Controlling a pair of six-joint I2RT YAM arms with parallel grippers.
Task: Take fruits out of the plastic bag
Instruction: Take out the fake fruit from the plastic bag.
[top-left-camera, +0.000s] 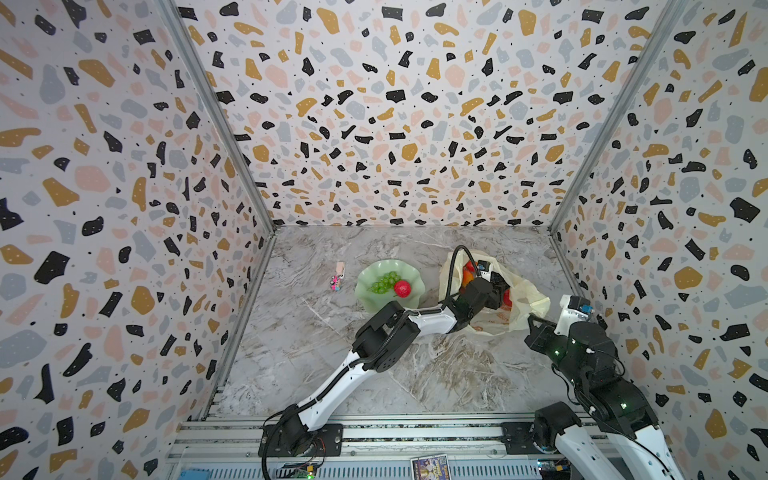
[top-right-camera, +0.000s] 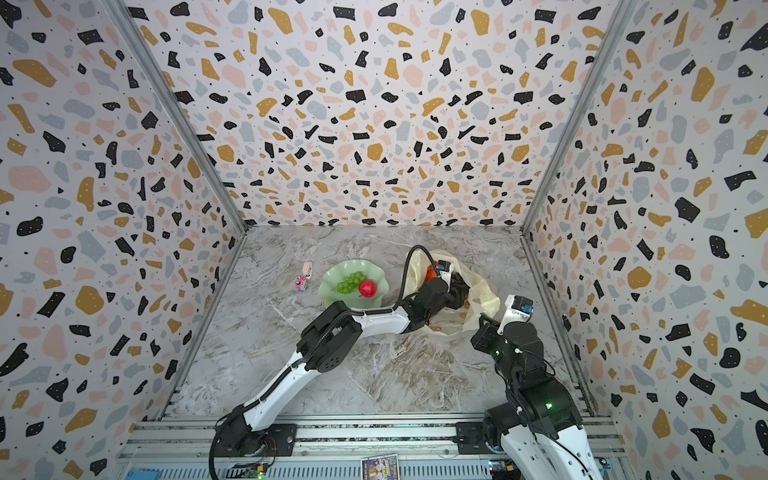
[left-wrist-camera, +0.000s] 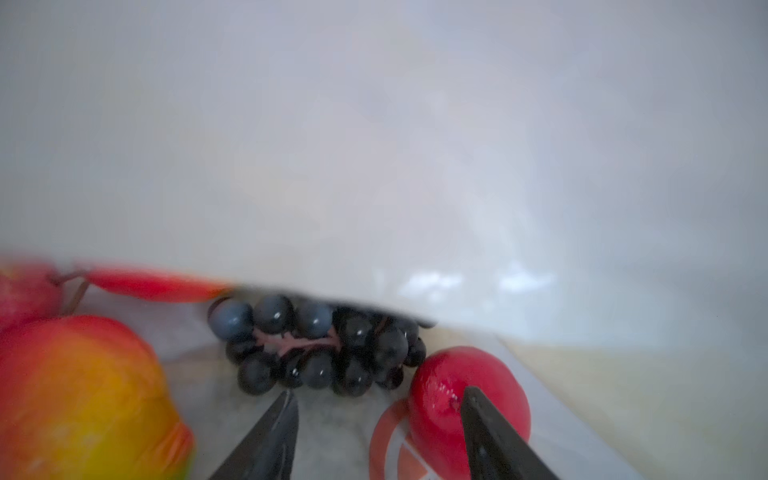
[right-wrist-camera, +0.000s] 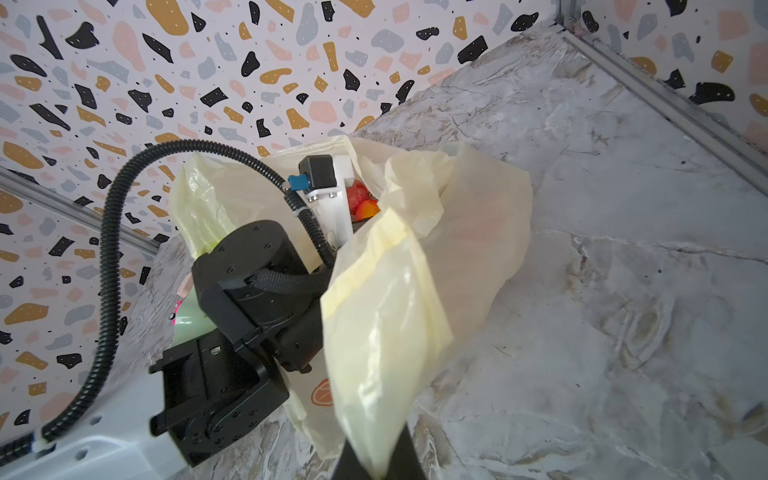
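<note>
The pale-yellow plastic bag (top-left-camera: 530, 305) lies at the right of the marble table, mouth held up. My right gripper (right-wrist-camera: 376, 459) is shut on a bunched edge of the bag (right-wrist-camera: 395, 299). My left gripper (left-wrist-camera: 380, 397) is deep inside the bag, open, with nothing between its fingers. Just ahead of it lies a black-purple grape bunch (left-wrist-camera: 316, 345). A red apple (left-wrist-camera: 444, 374) sits against one fingertip (left-wrist-camera: 471, 399). A red-yellow peach-like fruit (left-wrist-camera: 75, 395) lies on the other side. Bag film (left-wrist-camera: 374, 166) fills the rest of the left wrist view.
A pale green wavy plate (top-left-camera: 365, 301) left of the bag holds green grapes (top-left-camera: 384, 282) and a red apple (top-left-camera: 402, 288). A tiny pink trinket (top-left-camera: 336, 283) lies further left. Terrazzo walls enclose three sides; a metal rail (top-left-camera: 415, 432) runs along the front.
</note>
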